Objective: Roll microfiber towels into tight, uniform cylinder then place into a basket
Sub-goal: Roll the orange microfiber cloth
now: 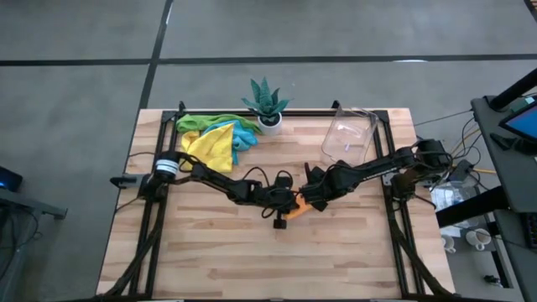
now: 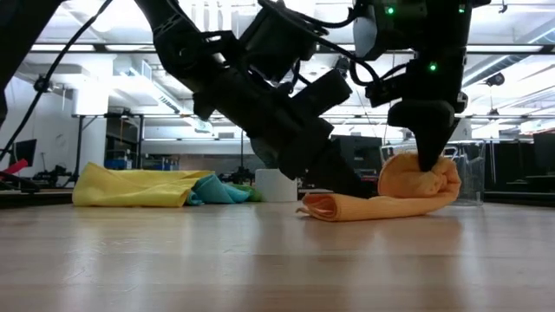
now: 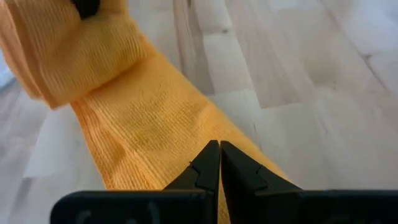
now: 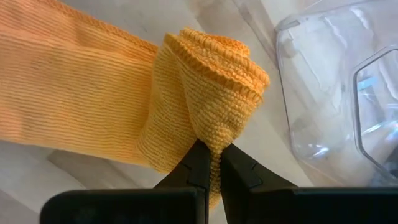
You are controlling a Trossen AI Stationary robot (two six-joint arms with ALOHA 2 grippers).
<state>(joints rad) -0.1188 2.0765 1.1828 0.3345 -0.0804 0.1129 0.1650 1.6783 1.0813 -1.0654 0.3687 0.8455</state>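
Right gripper (image 4: 209, 163) pinches the half-rolled, ribbed orange towel (image 4: 93, 93).

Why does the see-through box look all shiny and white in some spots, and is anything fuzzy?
Right wrist view: the basket catches white glare along its clear walls, while the orange towel looks sharp, its weave showing. Left wrist view: the towel's bunched far end is blurry. Low view: bright ceiling lights behind leave the arms as dark shapes. High view: the light is even, without hard shadows.
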